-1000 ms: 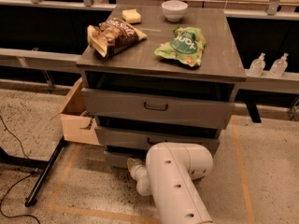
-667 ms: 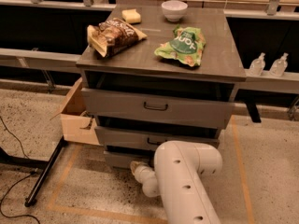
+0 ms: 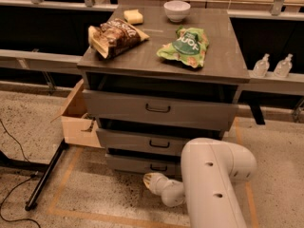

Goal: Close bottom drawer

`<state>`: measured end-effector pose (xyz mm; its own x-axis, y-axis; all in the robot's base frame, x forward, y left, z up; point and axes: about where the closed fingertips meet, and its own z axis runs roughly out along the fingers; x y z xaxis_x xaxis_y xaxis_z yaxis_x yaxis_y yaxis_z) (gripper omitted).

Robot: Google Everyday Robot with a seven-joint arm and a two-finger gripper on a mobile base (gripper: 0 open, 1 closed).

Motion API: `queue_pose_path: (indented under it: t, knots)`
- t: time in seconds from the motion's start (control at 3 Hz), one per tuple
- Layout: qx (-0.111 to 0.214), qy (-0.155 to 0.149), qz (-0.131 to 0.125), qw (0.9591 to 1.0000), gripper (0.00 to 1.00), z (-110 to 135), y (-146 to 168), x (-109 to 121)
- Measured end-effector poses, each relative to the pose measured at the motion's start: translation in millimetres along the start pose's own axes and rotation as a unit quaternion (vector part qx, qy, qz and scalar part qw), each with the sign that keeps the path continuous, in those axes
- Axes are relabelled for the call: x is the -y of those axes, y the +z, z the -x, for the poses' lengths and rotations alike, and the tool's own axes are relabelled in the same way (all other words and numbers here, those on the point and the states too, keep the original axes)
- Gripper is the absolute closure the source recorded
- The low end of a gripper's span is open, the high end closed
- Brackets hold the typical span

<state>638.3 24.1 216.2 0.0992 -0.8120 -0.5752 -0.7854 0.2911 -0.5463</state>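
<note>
The bottom drawer (image 3: 137, 164) is the lowest of three grey drawers in the cabinet (image 3: 223, 65), with a small dark bar handle (image 3: 158, 167). Its front stands a little out from the cabinet, below the middle drawer (image 3: 137, 141) and the top drawer (image 3: 156, 109). My white arm (image 3: 213, 184) reaches in from the lower right. My gripper (image 3: 151, 180) is low to the floor, right in front of the bottom drawer, just below its handle. The arm hides the drawer's right part.
On the cabinet top lie a brown snack bag (image 3: 114, 36), a green snack bag (image 3: 186, 46), a white bowl (image 3: 176, 10) and a yellow sponge (image 3: 133, 16). An open cardboard box (image 3: 78, 120) and a black stand leg (image 3: 47, 175) are at the left. Two bottles (image 3: 271, 65) stand at the right.
My arm has shifted to the right and its wrist end has moved slightly lower and rightward along the bottom drawer's front. The things on top have not moved.
</note>
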Motion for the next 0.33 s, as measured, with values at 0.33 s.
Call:
queue_pose_path:
  t: [0.33]
  knots:
    - [0.0, 0.0, 0.008, 1.0, 0.77, -1.0, -1.9, -4.3]
